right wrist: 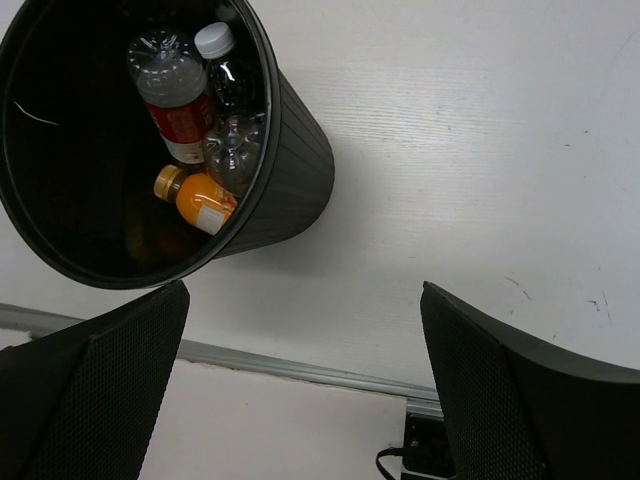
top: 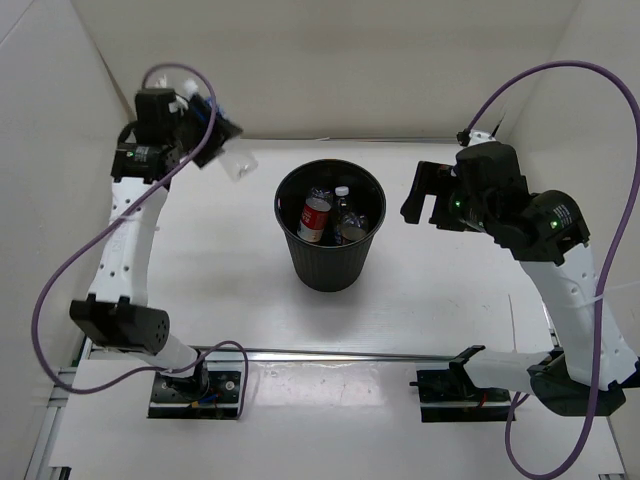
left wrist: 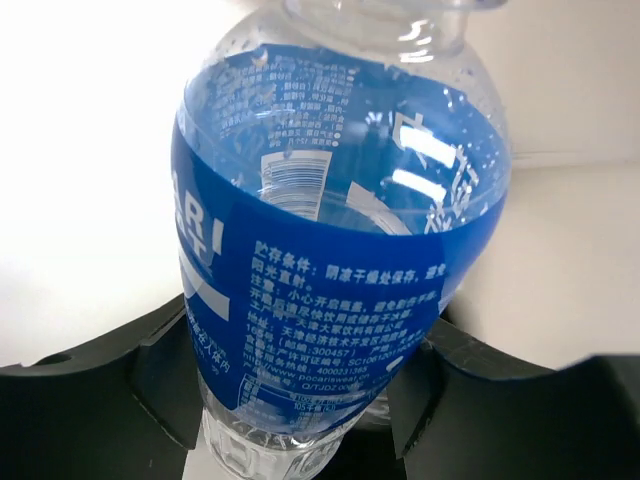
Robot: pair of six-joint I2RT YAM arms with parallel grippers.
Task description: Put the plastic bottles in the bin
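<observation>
A clear plastic bottle with a blue label (left wrist: pixel 330 250) fills the left wrist view. My left gripper (left wrist: pixel 300 400) is shut on its lower part, with a black finger pressed against each side. From above, that gripper (top: pixel 222 145) sits at the far left corner of the table, and the bottle (top: pixel 238 167) pokes out below it. The black bin (top: pixel 330 265) stands upright mid-table. Inside it lie a red-labelled bottle (right wrist: pixel 175 100), an orange one (right wrist: pixel 200 200) and a dark one with a white cap (right wrist: pixel 225 65). My right gripper (top: pixel 425 195) hangs open and empty to the right of the bin.
White walls close in the table at the back and on both sides. A metal rail (top: pixel 330 354) runs across the near edge in front of both arm bases. Purple cables (top: pixel 60 280) loop beside each arm.
</observation>
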